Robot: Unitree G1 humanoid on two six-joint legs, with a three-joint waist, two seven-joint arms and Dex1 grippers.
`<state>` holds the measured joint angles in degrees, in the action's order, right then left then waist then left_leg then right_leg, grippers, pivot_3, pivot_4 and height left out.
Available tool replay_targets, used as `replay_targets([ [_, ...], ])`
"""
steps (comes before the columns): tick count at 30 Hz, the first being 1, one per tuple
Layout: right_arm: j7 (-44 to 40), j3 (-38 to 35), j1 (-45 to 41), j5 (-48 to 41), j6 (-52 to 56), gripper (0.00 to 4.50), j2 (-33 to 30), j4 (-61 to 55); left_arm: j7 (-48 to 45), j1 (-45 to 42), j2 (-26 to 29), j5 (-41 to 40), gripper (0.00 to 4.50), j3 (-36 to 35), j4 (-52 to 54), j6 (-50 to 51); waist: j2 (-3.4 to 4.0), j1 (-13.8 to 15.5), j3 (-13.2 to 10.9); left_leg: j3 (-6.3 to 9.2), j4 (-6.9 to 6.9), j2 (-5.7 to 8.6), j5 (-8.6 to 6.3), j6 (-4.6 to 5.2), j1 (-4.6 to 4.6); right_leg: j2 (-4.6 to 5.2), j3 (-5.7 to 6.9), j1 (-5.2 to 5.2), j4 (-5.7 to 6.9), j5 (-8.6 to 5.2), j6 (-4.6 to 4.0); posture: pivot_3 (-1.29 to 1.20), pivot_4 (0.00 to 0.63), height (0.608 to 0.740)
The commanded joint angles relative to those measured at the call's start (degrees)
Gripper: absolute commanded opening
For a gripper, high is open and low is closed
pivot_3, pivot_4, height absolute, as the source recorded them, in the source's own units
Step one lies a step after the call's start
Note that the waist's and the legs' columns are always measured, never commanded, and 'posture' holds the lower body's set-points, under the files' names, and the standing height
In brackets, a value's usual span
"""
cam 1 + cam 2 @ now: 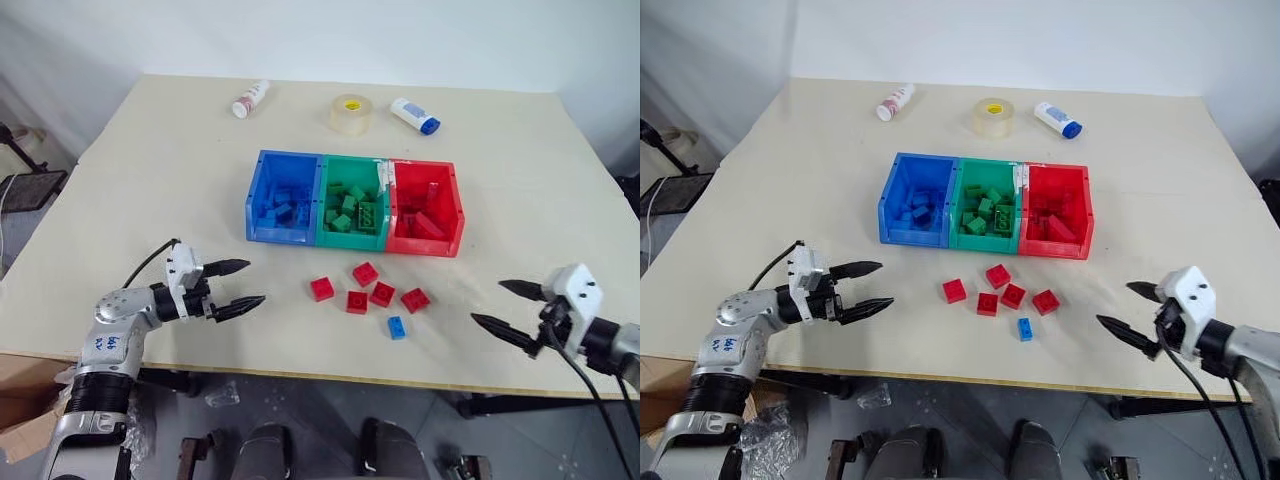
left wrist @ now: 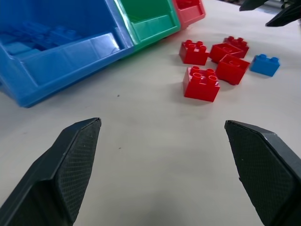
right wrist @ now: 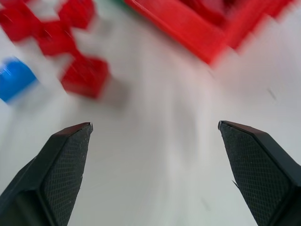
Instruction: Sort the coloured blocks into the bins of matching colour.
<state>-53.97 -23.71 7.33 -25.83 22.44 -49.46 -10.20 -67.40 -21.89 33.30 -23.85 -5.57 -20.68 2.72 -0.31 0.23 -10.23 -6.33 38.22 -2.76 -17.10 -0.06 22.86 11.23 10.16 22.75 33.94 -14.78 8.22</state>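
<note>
Cream table (image 1: 150,170), both the left gripper (image 1: 238,287) and right gripper (image 1: 505,306) spread empty; red bricks (image 1: 365,286) huddle close, so pinching one risks nudging the blue brick (image 1: 397,327).

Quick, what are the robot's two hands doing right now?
Left gripper: jaws open, holding nothing, beside the loose blocks.
Right gripper: jaws open, holding nothing.

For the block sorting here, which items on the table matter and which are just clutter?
Part of the job:
- five red blocks
- blue block
- blue bin, green bin, red bin

Just lying about:
- tape roll
- red-capped bottle
- blue-capped bottle
</note>
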Motion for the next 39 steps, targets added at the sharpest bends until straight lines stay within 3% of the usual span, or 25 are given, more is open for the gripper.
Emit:
replay_targets([
  [1,-0.8,-5.0,2.6,-1.7,1.6,4.50,-1.6,-3.7,-2.1,-2.0,-0.3,0.0,4.48,-0.2,-1.8,-1.9,0.00,-0.1,0.0,0.00,-0.01,0.00,0.00,0.00,0.00,0.00,0.00,0.00,-0.01,0.00,0.00,0.00,0.150,0.740],
  [6,-1.0,-3.1,2.0,-2.7,4.5,4.50,-2.0,-7.3,-3.9,-2.9,-0.6,0.4,4.48,0.0,-3.4,-3.5,0.00,-0.6,0.0,-0.04,-0.03,-0.01,0.00,-0.01,-0.06,-0.01,-0.07,0.00,0.01,0.00,0.00,0.00,0.150,0.740],
  [11,-1.5,6.7,-5.6,-1.9,7.3,4.50,-1.7,-8.4,-5.0,-1.2,-0.5,0.7,4.48,0.2,-2.1,-4.7,0.00,-0.5,0.0,-0.07,-0.01,-0.03,-0.01,0.00,-0.11,-0.01,-0.12,0.00,0.04,0.00,0.00,0.00,0.150,0.740],
  [16,-3.1,19.3,-17.8,2.3,6.0,4.50,1.2,-0.8,-4.3,1.2,-1.1,0.2,4.48,0.2,1.6,-4.6,-0.02,-0.5,0.0,-0.09,0.00,-0.03,-0.03,0.01,-0.11,-0.01,-0.13,0.01,0.04,0.00,0.00,0.00,0.150,0.740],
  [25,-7.4,28.9,-28.0,9.0,-1.2,4.50,5.9,14.3,-2.8,4.9,-1.6,-0.6,4.48,-0.4,6.7,-4.0,-0.01,-0.4,0.0,-0.13,0.02,-0.01,-0.04,0.01,-0.06,-0.01,-0.13,0.03,0.02,0.00,0.00,0.00,0.150,0.740],
  [29,-6.7,28.0,-28.6,9.1,-2.7,3.61,7.5,15.6,-2.4,5.6,-2.0,-0.8,4.50,-0.4,7.6,-4.3,-0.01,-0.5,0.0,-0.16,0.04,-0.03,-0.03,0.01,-0.10,-0.02,-0.15,0.02,0.07,0.00,0.00,0.00,0.150,0.740],
  [33,-6.1,26.7,-27.5,8.7,-2.3,2.20,7.4,13.7,-2.9,6.0,-2.2,-1.1,4.50,-0.6,7.9,-4.8,-0.01,-0.5,0.0,-0.17,0.03,-0.04,-0.03,0.01,-0.11,-0.02,-0.15,0.03,0.07,0.00,0.00,0.00,0.150,0.740],
  [34,-5.7,26.0,-27.0,8.2,-2.0,2.02,7.4,12.7,-3.2,5.9,-2.2,-1.1,4.50,-0.6,7.7,-5.1,-0.01,-0.5,0.0,-0.17,0.03,-0.04,-0.04,0.01,-0.11,-0.02,-0.16,0.03,0.07,0.00,0.00,0.00,0.150,0.740],
  [39,-2.4,21.5,-27.1,4.8,0.8,2.01,8.0,7.0,-5.1,4.7,-3.0,-1.1,4.50,-0.7,5.2,-8.8,-0.01,-0.5,0.0,-0.19,0.03,-0.03,-0.04,0.00,-0.10,-0.01,-0.17,0.03,0.05,0.00,0.00,0.00,0.150,0.740],
])
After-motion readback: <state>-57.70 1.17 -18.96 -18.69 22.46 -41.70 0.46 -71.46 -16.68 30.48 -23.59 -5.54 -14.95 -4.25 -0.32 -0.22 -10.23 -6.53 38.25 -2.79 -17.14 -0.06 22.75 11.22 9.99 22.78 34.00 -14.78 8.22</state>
